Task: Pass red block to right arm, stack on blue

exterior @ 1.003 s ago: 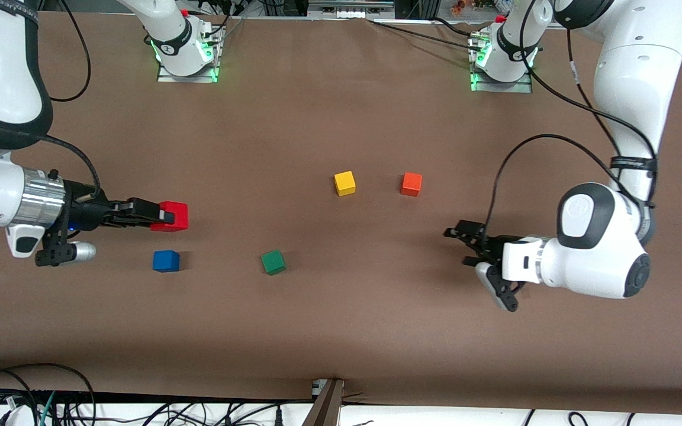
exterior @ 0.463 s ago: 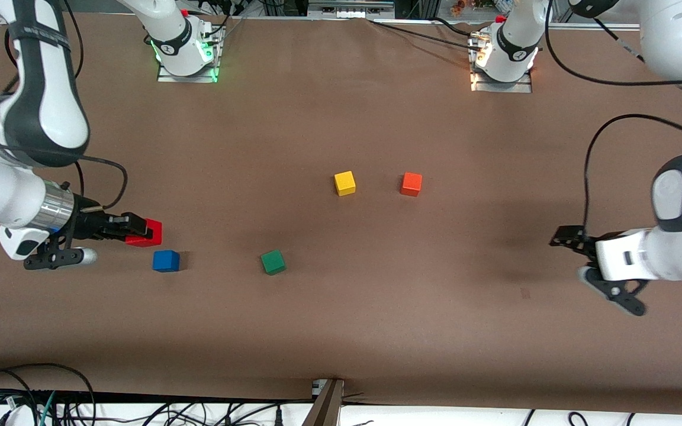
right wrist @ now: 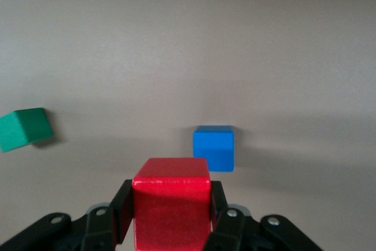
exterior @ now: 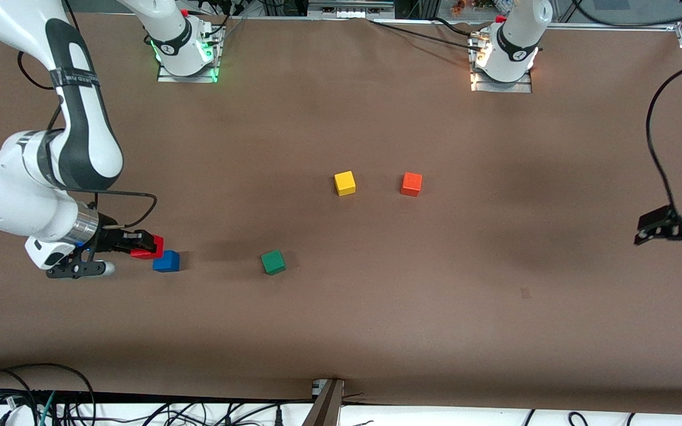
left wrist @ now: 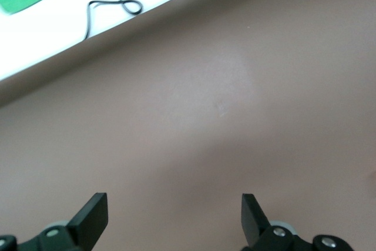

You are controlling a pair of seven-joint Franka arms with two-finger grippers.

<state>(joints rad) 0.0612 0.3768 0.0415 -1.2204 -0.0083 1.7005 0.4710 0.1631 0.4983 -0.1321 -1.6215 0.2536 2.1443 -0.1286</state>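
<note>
My right gripper [exterior: 142, 245] is shut on the red block [exterior: 150, 247], held well above the table beside the blue cube [exterior: 166, 261], toward the right arm's end. In the right wrist view the red block [right wrist: 171, 210] sits clamped between the black fingers [right wrist: 120, 211], with the blue cube [right wrist: 214, 147] on the table a little past it. My left gripper [exterior: 652, 228] is at the edge of the front view over the left arm's end of the table. The left gripper [left wrist: 174, 216] stands open over bare table with nothing between its fingers.
A green cube [exterior: 273, 261] lies beside the blue one, toward the table's middle. A yellow cube [exterior: 345, 183] and an orange-red cube [exterior: 411, 184] sit farther from the front camera, near the centre. The table's edge [left wrist: 117, 33] runs across the left wrist view.
The right gripper has carried the red block down and toward the blue cube. The left arm has drawn back to the left arm's end of the table, its gripper still open.
</note>
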